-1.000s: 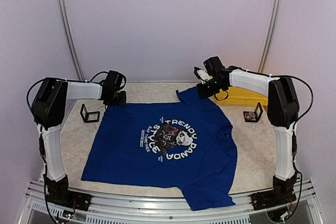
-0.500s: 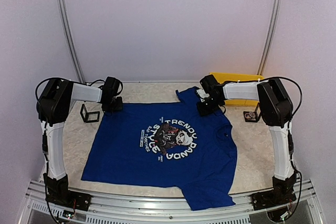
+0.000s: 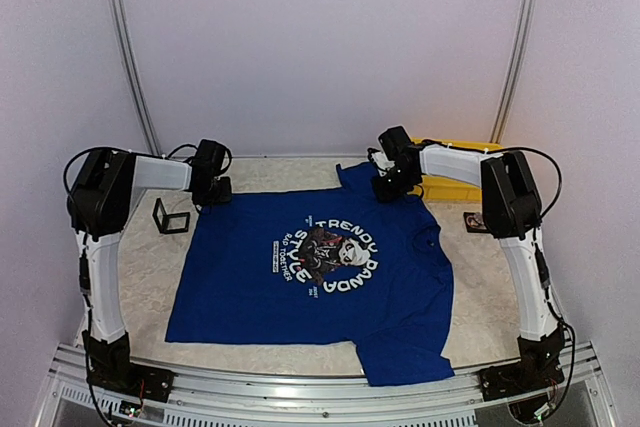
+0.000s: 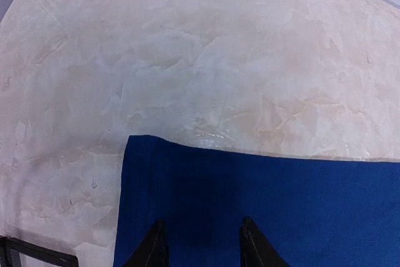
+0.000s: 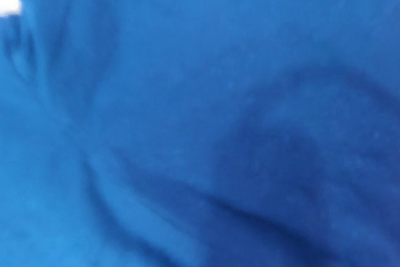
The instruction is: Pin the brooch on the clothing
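Observation:
The royal-blue T-shirt (image 3: 320, 277) with the white panda print lies flat on the table. My left gripper (image 3: 214, 187) is at the shirt's far-left corner. In the left wrist view its fingers (image 4: 203, 223) stand apart over the blue cloth (image 4: 281, 204), so it is open. My right gripper (image 3: 390, 185) is down on the far sleeve. The right wrist view is filled with blurred blue cloth (image 5: 200, 117), and its fingers are hidden. I cannot make out a brooch for certain. A small black stand (image 3: 474, 219) at the right holds something small.
A black frame stand (image 3: 170, 217) sits left of the shirt and shows in the left wrist view (image 4: 31, 256). A yellow bin (image 3: 452, 185) stands at the far right behind the right arm. The shirt's near sleeve reaches the table's front edge.
The right gripper came down onto the far sleeve and moved a little farther away. The left gripper edged farther away too. The shirt shifted and turned slightly, and its near sleeve drew in.

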{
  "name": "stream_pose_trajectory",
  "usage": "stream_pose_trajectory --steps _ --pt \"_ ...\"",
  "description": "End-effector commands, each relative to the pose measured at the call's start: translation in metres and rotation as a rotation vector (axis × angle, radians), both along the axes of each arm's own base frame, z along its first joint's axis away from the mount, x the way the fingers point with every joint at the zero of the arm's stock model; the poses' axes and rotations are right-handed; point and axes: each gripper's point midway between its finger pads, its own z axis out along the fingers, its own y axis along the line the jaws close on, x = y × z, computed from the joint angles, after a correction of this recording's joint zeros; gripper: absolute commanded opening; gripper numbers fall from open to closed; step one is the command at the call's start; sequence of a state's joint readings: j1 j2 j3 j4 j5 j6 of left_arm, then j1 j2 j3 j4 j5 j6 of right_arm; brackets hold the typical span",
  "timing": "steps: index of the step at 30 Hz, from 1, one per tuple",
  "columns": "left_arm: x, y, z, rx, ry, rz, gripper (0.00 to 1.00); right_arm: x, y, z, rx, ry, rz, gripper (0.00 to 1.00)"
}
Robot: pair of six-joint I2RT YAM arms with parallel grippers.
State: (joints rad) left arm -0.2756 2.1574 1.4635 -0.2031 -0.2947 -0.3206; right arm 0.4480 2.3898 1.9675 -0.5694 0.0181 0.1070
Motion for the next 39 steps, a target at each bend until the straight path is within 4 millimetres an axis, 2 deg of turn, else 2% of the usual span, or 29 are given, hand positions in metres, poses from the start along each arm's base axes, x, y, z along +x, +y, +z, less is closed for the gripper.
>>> stream_pose_trajectory --steps 1,3,5,6,9,13,18,22,26,28,31,33,35,37,39 --pt "-0.008 -0.025 0.068 0.0 -0.131 -0.054 0.37 -0.019 0.017 0.052 0.0 -0.063 0.051 0.0" --pt "-0.023 -0.04 0.077 -0.033 -0.14 -0.084 0.37 -0.04 0.024 0.062 0.029 -0.059 0.065 0.0" --pt "-0.042 -0.057 0.073 -0.066 -0.12 -0.123 0.37 -0.064 0.028 0.063 0.053 -0.034 0.075 0.0" --pt "-0.054 -0.064 0.072 -0.076 -0.111 -0.138 0.37 -0.077 0.028 0.059 0.056 -0.011 0.068 0.0" --pt "-0.09 -0.083 0.052 -0.099 -0.064 -0.184 0.37 -0.121 0.036 0.044 0.095 0.077 0.09 0.0" --pt "-0.132 -0.102 0.041 -0.14 -0.026 -0.238 0.37 -0.175 0.043 0.023 0.082 0.168 0.124 0.0" --pt "-0.167 -0.105 0.016 -0.138 0.02 -0.247 0.37 -0.228 0.041 -0.009 0.048 0.26 0.129 0.0" --pt "-0.182 -0.096 0.001 -0.143 0.048 -0.226 0.37 -0.25 0.033 -0.026 0.049 0.303 0.101 0.0" --pt "-0.19 -0.081 -0.01 -0.112 0.06 -0.184 0.37 -0.254 0.025 -0.025 0.05 0.3 0.071 0.0" --pt "-0.191 -0.079 -0.012 -0.11 0.062 -0.179 0.37 -0.25 0.025 -0.01 0.058 0.265 0.066 0.0" --pt "-0.184 -0.086 0.005 -0.125 0.018 -0.198 0.37 -0.229 0.007 0.018 0.012 0.173 0.01 0.0" --pt "-0.177 -0.091 0.022 -0.125 -0.024 -0.214 0.39 -0.208 -0.02 0.035 -0.037 0.104 -0.073 0.0" --pt "-0.169 -0.097 0.042 -0.132 -0.069 -0.231 0.42 -0.185 -0.059 0.047 -0.117 0.042 -0.19 0.05" --pt "-0.161 -0.101 0.064 -0.121 -0.112 -0.244 0.5 -0.163 -0.101 0.057 -0.222 -0.019 -0.303 0.11" --pt "-0.153 -0.106 0.084 -0.111 -0.156 -0.25 0.58 -0.143 -0.13 0.061 -0.278 -0.047 -0.366 0.12"
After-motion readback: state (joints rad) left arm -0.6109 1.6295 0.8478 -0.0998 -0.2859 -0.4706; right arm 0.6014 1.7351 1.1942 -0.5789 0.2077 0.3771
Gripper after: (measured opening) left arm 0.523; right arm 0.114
